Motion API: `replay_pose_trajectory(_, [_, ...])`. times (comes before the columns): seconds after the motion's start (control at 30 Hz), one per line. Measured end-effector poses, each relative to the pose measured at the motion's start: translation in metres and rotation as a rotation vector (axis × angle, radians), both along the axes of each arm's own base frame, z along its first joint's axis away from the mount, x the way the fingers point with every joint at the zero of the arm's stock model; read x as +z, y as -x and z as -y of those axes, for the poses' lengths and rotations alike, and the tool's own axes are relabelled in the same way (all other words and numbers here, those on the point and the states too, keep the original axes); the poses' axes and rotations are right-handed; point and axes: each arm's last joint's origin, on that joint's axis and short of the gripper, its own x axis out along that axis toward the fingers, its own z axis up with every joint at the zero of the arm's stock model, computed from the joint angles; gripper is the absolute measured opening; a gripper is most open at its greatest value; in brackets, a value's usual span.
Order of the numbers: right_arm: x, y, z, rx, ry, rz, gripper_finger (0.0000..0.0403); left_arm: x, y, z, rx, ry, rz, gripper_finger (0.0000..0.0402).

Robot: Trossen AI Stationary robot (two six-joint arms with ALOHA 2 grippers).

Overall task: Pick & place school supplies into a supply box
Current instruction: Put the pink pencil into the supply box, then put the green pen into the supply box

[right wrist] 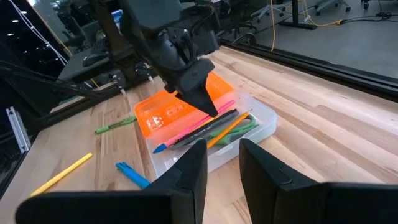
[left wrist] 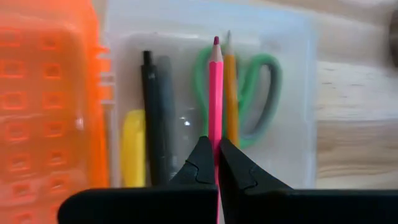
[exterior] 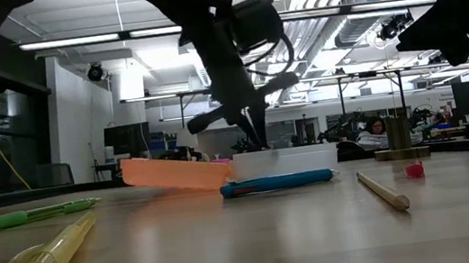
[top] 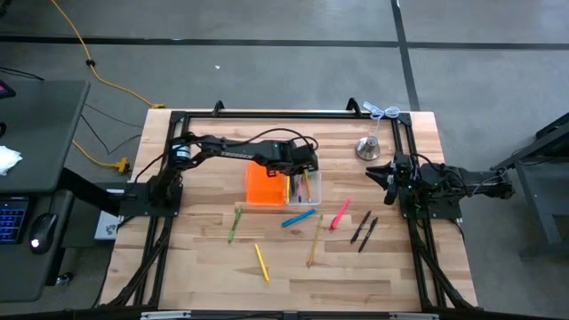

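The supply box lies open mid-table, with its orange half (top: 263,187) beside its clear tray (top: 313,201). In the tray are a black pen (left wrist: 155,112), a yellow piece (left wrist: 132,146), an orange pencil (left wrist: 231,93) and green scissors (left wrist: 264,93). My left gripper (left wrist: 216,142) hangs over the tray, shut on a pink pencil (left wrist: 216,87). More school supplies lie loose on the table nearer than the box: a green pen (top: 235,224), a yellow one (top: 261,262), a blue one (top: 298,218), a tan pencil (top: 315,240), a pink marker (top: 340,213) and black pens (top: 361,229). My right gripper (right wrist: 222,152) waits open at the right. My left gripper pinches the pink pencil's shaft (left wrist: 216,127) between its two fingers, back from the sharpened tip (left wrist: 216,41). The fingers slant down from above and lie across the pencil. The pencil runs almost level along the tray (right wrist: 205,127); whether it rests on the things below I cannot tell.
A silver bell-shaped object (top: 369,147) stands at the far right, close to my right gripper. A black frame (top: 267,114) borders the table's far, left and right sides. A black rail also runs along the near edge (top: 356,284).
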Motion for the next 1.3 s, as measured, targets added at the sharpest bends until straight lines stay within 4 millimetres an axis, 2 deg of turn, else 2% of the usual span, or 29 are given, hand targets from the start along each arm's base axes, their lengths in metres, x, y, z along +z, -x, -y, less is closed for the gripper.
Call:
replay_pose_trajectory(0.33, [-0.0001,-0.0003,-0.0009,0.031,-0.008,-0.001,0.0071,-0.0059,-0.0028,-0.0004,-0.002,0.003,0.001,0.0028])
replay_pose_trajectory(0.73, [0.0,-0.0003,-0.0009,0.03,-0.007,0.0,0.0071,-0.0055,-0.003,-0.0013,-0.015,-0.043,-0.01,0.0087])
replay_pose_trajectory(1.3, [0.0,-0.0003,-0.0009,0.03,-0.007,0.0,0.0071,-0.0032,-0.0067,-0.0022,-0.04,-0.071,0.025,0.0116])
